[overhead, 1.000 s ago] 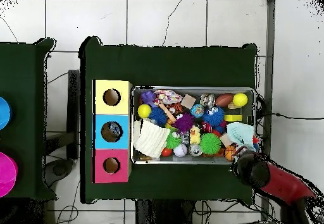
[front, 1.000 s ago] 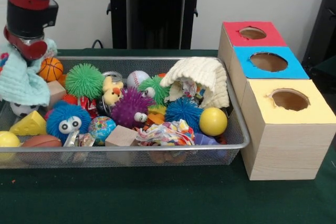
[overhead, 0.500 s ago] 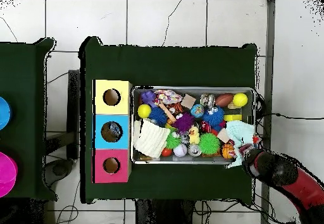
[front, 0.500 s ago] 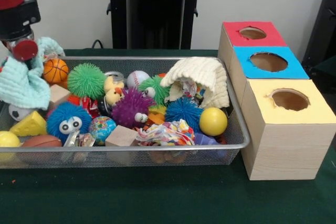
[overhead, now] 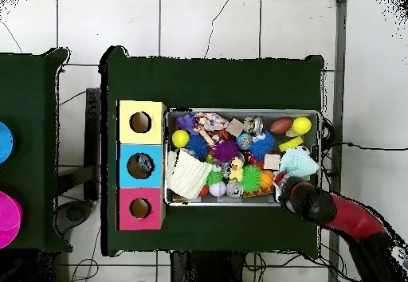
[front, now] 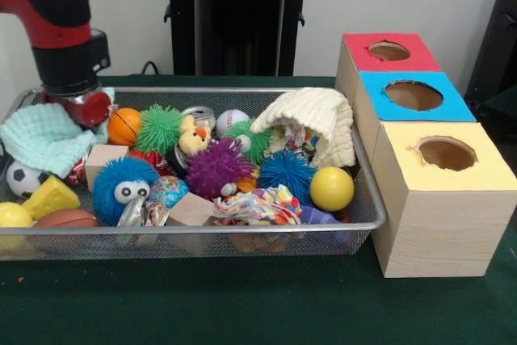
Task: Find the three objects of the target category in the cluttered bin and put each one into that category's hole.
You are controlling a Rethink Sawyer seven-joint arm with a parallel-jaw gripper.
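Note:
The silver wire-mesh bin [front: 242, 91] is full of toys and stands left of the boxes; it also shows in the overhead view [overhead: 239, 111]. The blue-topped hole [front: 414, 95] is the middle of three on the wooden boxes, also in the overhead view [overhead: 140, 166]. My gripper [front: 83, 109] is low over the bin's far left corner, seen from above at the bin's right end [overhead: 285, 191]. It is shut on a mint green cloth [front: 40, 139] that drapes over the toys beside it [overhead: 300, 163]. The cloth hides the gripper's tips.
The red-topped hole [front: 388, 51] and the yellow-topped hole [front: 446, 153] flank the blue one. A cream knitted cloth [front: 311, 115], a yellow ball [front: 331, 188], a purple spiky ball [front: 214, 169], a blue fuzzy ball with eyes [front: 121, 187] and a small basketball [front: 123, 125] lie in the bin.
The arm has swung from above the bin's left edge further in and lowered, bringing the mint cloth along. Many toys in the bin have shifted slightly toward the boxes.

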